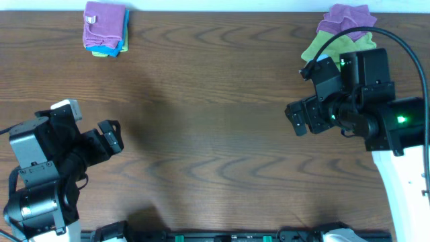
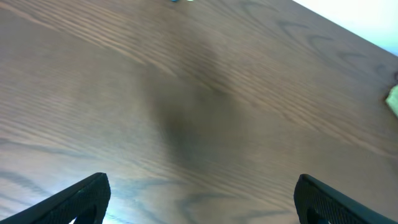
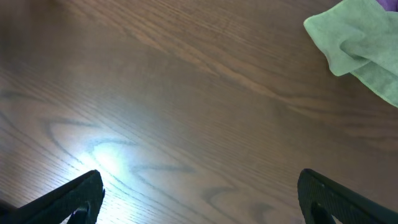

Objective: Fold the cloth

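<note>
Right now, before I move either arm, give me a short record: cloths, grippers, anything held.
folded stack: far left of the table, purple on top
loose pile: far right, purple and green, crumpled, not folded
left gripper: open, empty, above bare wood
right gripper: open, empty, near the loose pile, not touching it
held: nothing

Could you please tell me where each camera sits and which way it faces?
Overhead: above the brown wooden table, looking straight down; left arm and right arm show.
Left wrist: on the left gripper, facing wood; its black fingertips show.
Right wrist: on the right gripper, facing wood; fingertips show.
Shared: the crumpled light green cloth, overhead and right wrist.
</note>
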{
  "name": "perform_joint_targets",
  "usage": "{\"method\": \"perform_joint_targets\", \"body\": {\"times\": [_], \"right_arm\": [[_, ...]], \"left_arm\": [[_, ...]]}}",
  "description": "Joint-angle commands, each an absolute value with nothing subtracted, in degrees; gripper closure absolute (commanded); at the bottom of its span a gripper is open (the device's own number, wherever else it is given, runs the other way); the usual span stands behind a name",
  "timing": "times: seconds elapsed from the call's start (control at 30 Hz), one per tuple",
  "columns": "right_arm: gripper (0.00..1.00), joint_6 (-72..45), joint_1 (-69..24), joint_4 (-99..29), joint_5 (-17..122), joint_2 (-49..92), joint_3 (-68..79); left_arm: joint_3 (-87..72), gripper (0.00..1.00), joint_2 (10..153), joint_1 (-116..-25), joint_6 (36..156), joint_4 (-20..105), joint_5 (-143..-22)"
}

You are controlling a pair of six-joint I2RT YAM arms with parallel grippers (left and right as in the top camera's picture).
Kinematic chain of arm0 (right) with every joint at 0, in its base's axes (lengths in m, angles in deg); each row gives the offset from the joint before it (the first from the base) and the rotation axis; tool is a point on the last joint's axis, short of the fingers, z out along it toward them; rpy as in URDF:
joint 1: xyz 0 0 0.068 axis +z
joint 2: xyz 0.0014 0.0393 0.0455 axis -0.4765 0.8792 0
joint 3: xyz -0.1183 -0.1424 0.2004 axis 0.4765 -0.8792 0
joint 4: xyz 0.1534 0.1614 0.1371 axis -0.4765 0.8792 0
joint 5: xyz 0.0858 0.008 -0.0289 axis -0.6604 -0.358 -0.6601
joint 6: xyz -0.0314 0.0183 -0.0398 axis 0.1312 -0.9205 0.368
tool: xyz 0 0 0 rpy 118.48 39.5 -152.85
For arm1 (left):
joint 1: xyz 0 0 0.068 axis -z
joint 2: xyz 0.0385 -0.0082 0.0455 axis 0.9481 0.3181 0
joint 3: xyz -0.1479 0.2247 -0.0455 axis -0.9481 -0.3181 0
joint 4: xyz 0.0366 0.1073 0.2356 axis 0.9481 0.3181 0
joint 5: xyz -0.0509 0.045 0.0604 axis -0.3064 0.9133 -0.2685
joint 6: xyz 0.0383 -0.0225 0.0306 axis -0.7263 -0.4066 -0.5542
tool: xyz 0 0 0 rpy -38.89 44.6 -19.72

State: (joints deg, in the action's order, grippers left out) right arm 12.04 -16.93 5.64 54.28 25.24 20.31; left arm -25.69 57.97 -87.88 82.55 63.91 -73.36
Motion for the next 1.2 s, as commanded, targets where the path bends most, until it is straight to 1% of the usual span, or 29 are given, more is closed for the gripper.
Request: {"method": "perform_joint_targets", "body": {"times": [0.0,0.13,0.3,0.37,0.5,0.63,0.73,0.93,1.17], "right_arm": [[0.01,12.4,-17.2,5.7,54.7,25.2,19.9],[0.01,12.4,-17.2,5.7,54.7,25.2,19.9],[0.01,12.4,-17.2,5.7,54.7,25.2,19.9],[0.01,12.4,-17.2,5.7,54.7,25.2,19.9],[0.01,12.4,-17.2,5.7,54.7,25.2,19.9],[0.01,12.4,-17.2,5.7,54.7,25.2,19.9],[0.01,12.4,-17.2,5.7,54.7,25.2,19.9],[0.01,12.4,-17.2,5.7,54.7,25.2,19.9],[0.01,12.4,-17.2,5.7,54.7,25.2,19.9]], "left_arm": [[-25.7,0.05,57.7,-87.8,83.2,64.8,-67.9],[-25.8,0.05,56.1,-84.8,82.5,65.0,-67.8],[-30.2,0.05,50.6,-77.6,77.1,57.3,-63.4],[-34.4,0.05,47.4,-76.4,77.1,52.9,-61.7],[-43.9,0.05,41.5,-76.0,76.5,43.8,-62.0],[-56.9,0.05,33.1,-75.9,76.5,33.9,-62.0],[-64.9,0.05,26.8,-75.9,76.6,29.6,-62.0],[-73.5,0.05,18.2,-75.9,76.7,26.7,-61.7],[-78.9,0.05,12.7,-75.9,76.7,26.1,-61.5]]}}
